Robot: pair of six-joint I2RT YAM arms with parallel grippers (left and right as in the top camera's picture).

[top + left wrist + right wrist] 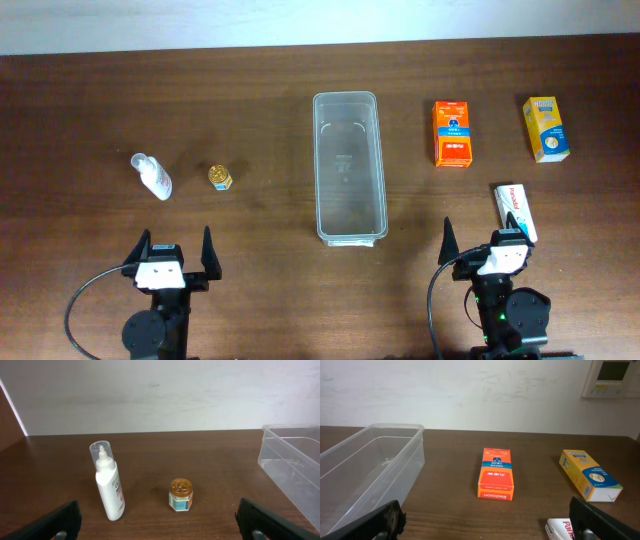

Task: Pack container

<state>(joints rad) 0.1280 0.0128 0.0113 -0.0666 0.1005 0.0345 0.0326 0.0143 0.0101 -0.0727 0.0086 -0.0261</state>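
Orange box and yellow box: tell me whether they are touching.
Apart. The right wrist view shows bare table between the orange box and the yellow box; overhead shows the same gap.

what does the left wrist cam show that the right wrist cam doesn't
Only the left wrist view: a white bottle with a clear cap, and a small gold-lidded jar. Only the right wrist view: an orange box, a yellow box and the corner of a white box. Both: the empty clear container on the brown table.
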